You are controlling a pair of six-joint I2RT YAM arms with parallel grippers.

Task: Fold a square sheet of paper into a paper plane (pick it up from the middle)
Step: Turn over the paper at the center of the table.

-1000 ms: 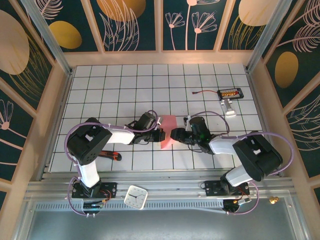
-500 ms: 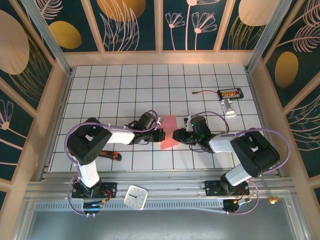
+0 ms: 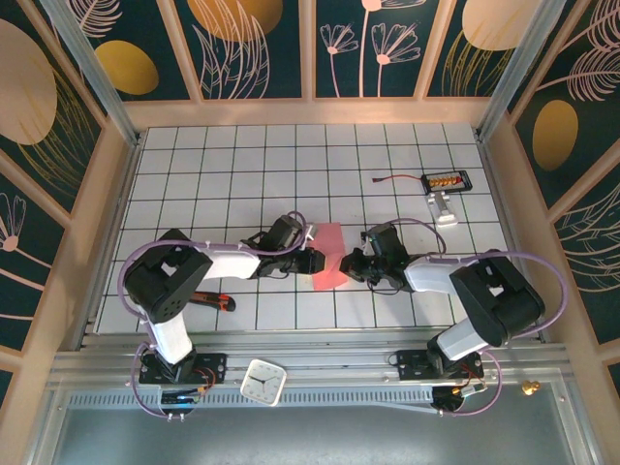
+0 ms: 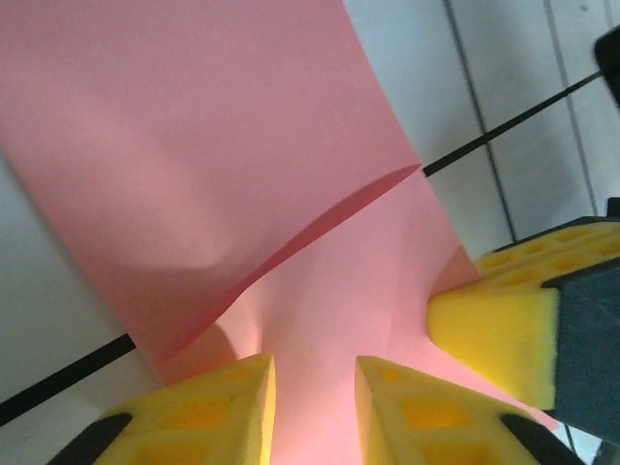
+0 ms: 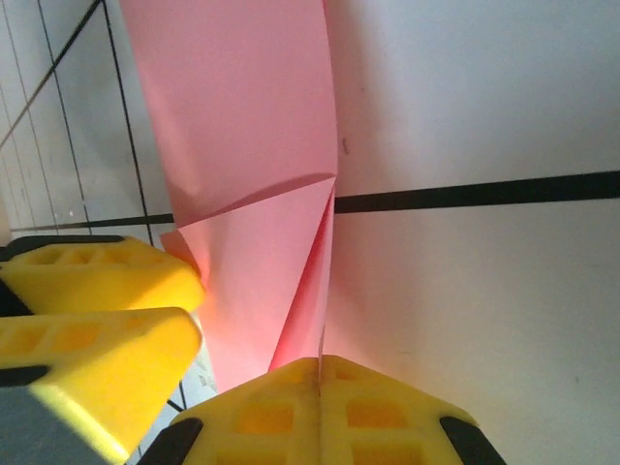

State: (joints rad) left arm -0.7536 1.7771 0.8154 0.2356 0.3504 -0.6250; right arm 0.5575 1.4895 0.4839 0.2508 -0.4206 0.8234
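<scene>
Now pinches edge of thin salmon-pink square paper sheet [image 5: 252, 126] shut in right claw [image 5: 322, 363], eases left claw [image 4: 315, 363] slightly open, likely passing grip over mid-fold.

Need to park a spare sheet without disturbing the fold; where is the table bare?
Bare: the far tile rows between the back wall and the pink sheet, widest on the left. Crowded: centre, where left gripper and right gripper meet at the sheet; far right holds the circuit board; near left, a red tool.
</scene>
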